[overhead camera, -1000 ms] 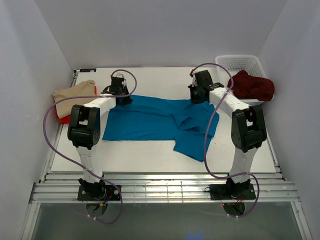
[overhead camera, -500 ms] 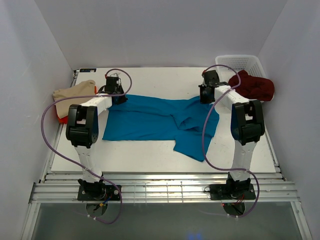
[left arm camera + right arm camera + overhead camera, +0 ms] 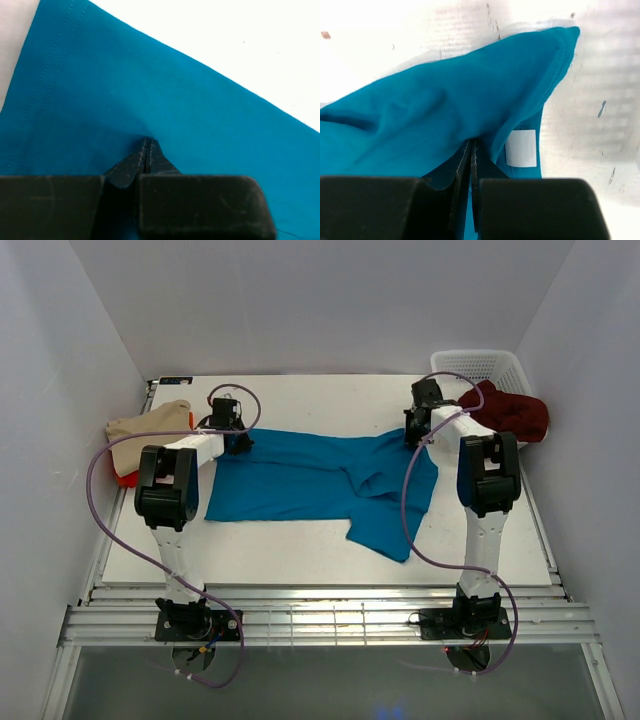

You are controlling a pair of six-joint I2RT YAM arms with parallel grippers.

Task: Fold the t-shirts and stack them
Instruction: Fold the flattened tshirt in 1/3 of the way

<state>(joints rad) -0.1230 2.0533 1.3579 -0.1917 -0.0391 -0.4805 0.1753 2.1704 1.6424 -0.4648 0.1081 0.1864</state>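
The teal shirt (image 3: 300, 480) lies spread across the middle of the desk (image 3: 300, 550). Its nearest part is a loose flap toward the right, with rumpled folds just behind that. At its far edge 2 spots are pinched. The left gripper (image 3: 146, 150) is closed on the cloth at the far left, the fabric puckering at its tips. The right gripper (image 3: 471, 150) is clamped on a raised fold at the far right, with a white tag (image 3: 521, 148) just beside it. Further back on the left, the beige shirt (image 3: 150, 425) sits with the red shirt (image 3: 125, 478) peeking from under it. At far right the maroon shirt (image 3: 505, 412) hangs over the basket (image 3: 485, 365) rim. The step in hand looks like folding the teal shirt. Next, both arms will open their grippers and let go of the far edge.
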